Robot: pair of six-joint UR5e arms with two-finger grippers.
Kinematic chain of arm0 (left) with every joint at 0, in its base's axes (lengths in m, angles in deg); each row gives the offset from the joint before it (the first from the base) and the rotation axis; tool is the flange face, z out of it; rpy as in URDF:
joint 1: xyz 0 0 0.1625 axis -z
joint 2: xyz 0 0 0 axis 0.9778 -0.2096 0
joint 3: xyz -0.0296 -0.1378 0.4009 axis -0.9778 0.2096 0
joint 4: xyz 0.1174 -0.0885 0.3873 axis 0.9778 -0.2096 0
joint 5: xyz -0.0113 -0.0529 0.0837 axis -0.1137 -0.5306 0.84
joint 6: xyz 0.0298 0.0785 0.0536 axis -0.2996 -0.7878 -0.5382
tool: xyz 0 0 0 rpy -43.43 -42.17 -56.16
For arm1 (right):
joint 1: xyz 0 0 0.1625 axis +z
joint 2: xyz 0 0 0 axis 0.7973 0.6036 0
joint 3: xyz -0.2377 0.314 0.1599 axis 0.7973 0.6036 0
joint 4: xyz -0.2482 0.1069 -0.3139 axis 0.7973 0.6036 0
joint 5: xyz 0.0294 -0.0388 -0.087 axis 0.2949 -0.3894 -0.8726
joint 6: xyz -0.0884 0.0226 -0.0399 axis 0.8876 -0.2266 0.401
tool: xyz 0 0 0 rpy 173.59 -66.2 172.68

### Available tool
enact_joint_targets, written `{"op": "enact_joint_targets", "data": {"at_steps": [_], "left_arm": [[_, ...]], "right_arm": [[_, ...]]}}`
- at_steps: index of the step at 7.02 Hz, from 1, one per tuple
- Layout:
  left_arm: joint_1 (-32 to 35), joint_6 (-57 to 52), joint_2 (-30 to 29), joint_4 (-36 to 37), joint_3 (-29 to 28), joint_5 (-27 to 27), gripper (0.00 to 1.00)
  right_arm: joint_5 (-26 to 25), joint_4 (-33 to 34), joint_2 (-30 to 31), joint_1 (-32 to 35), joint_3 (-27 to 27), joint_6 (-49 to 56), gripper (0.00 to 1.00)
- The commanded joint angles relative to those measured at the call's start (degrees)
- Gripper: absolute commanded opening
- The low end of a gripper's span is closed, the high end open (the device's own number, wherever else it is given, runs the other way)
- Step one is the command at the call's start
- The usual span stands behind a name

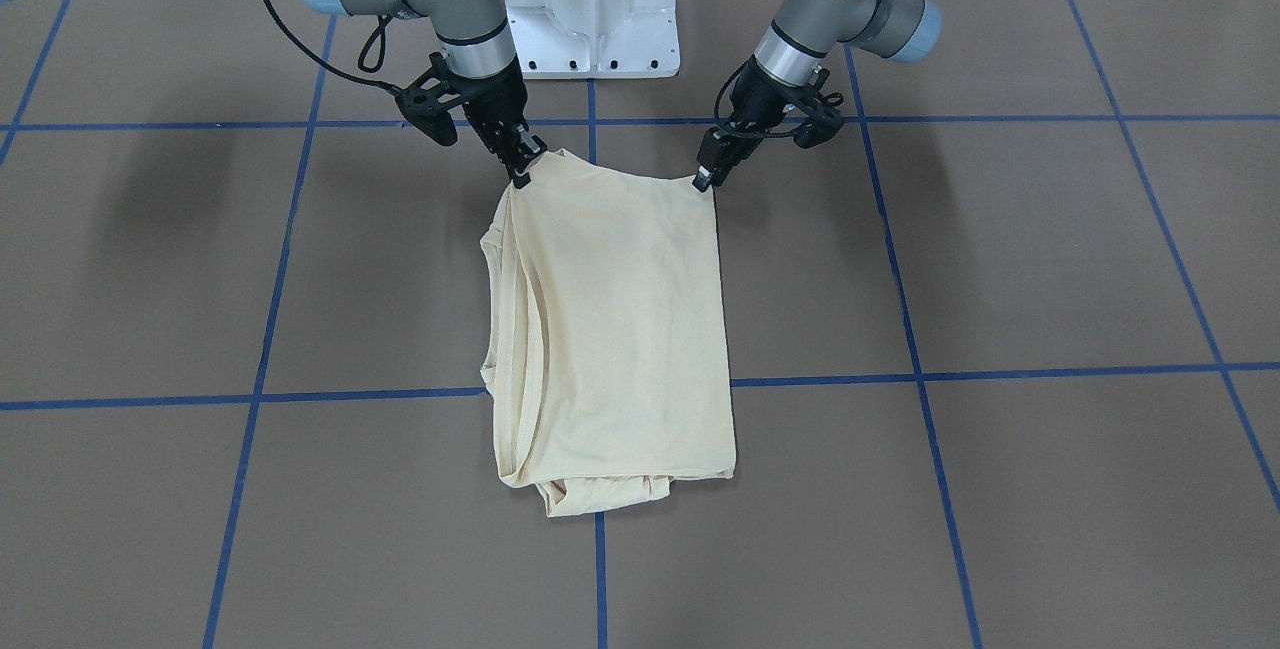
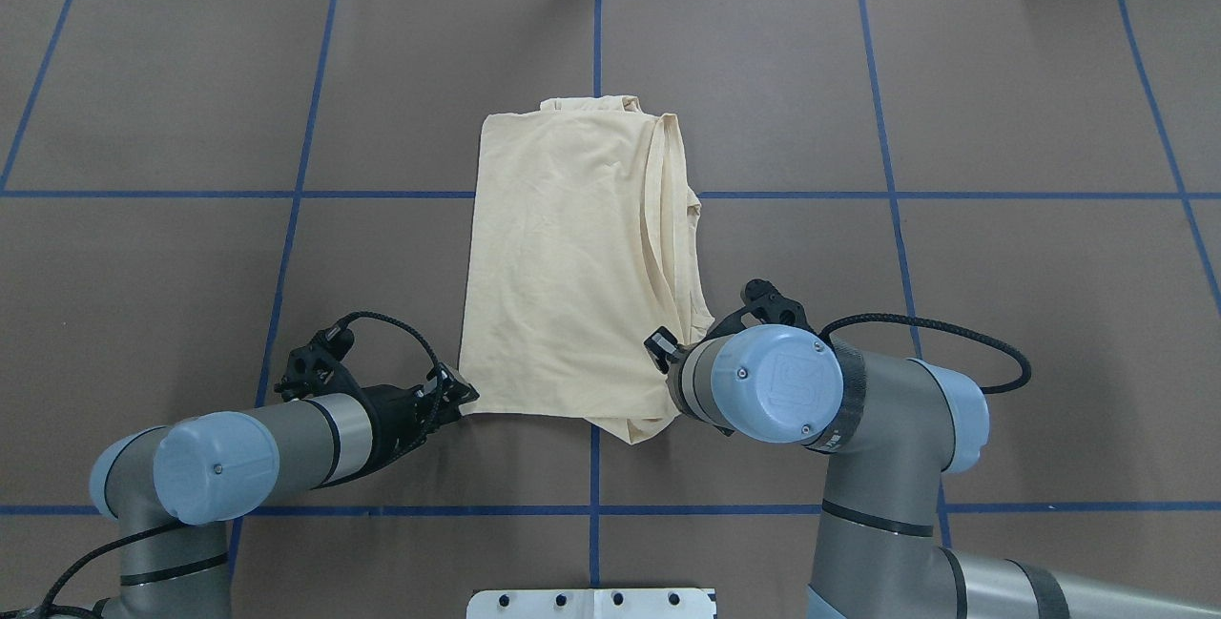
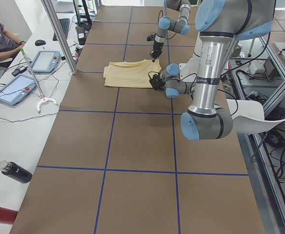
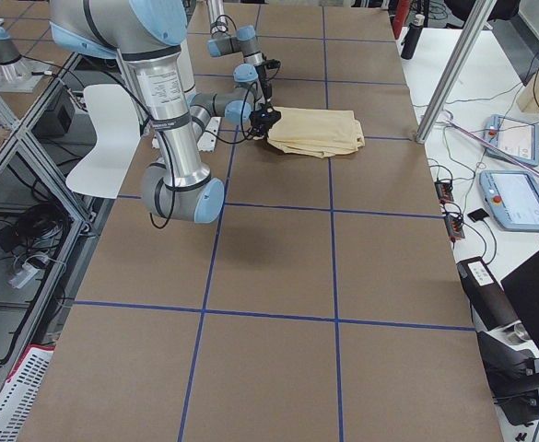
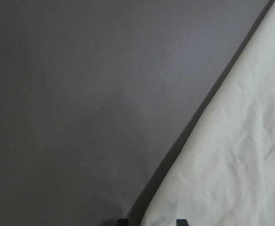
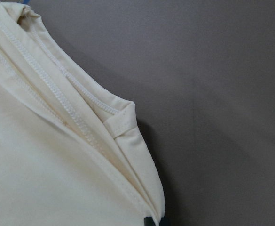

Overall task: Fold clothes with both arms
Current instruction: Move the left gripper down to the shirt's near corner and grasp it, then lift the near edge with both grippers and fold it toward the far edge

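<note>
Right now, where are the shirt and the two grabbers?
shirt point(image 1: 620, 309), front-facing view, middle of folded cloth.
left gripper point(image 1: 705, 179), front-facing view, fingertips at shirt corner.
right gripper point(image 1: 522, 172), front-facing view, fingertips at shirt corner.

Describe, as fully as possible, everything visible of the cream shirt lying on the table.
The shirt is pale cream-yellow, thin, soft cloth with stitched hems; no print shows. It lies folded into a long, slightly wrinkled rectangle on the brown table, with its layered edges bunched along the robot's right side. The right gripper pinches its near right corner. The left gripper sits at its near left corner, but whether it grips is unclear.
</note>
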State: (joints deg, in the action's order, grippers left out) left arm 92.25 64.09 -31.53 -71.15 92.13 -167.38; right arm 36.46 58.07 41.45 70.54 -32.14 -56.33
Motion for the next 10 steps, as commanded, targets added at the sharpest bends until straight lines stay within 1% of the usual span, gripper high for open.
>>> {"op": "enact_joint_targets", "data": {"at_steps": [1, 4, 5, 6, 7, 8, 9, 10], "left_arm": [[-0.72, 0.21, -0.06, 0.00, -0.03, -0.01, 0.00], [-0.73, 0.47, -0.59, 0.09, 1.11, -0.27, 0.00], [-0.55, 0.47, -0.33, 0.78, 3.55, -1.49, 0.00], [-0.72, 0.55, -0.07, 3.57, 7.49, -1.93, 0.00], [-0.73, 0.64, -0.06, 8.13, 12.67, -3.16, 0.00], [-0.73, 0.47, -0.67, 13.83, 18.11, -5.95, 0.00], [2.15, -1.45, -1.37, 16.84, 19.04, -9.46, 0.00], [6.96, -7.64, -3.99, 17.31, 18.00, -10.80, 0.00]], "right_arm": [[-0.07, 0.00, -0.09, 0.00, -0.08, -0.07, 0.00], [-0.07, 0.00, -0.09, 0.09, -0.34, -0.07, 0.00], [0.02, 0.09, 0.44, 0.17, -1.90, -0.07, 0.00], [0.02, 0.09, 2.62, 0.18, -5.14, -0.07, 0.00], [0.19, 0.09, 5.07, 0.09, -9.26, -1.38, 0.00], [0.28, 0.09, 5.71, 0.26, -13.48, -4.00, 0.00], [2.02, 0.00, 4.93, 4.61, -13.09, -4.02, 0.00], [8.65, -0.52, 2.31, 12.14, -8.30, -3.42, 0.00]]}}
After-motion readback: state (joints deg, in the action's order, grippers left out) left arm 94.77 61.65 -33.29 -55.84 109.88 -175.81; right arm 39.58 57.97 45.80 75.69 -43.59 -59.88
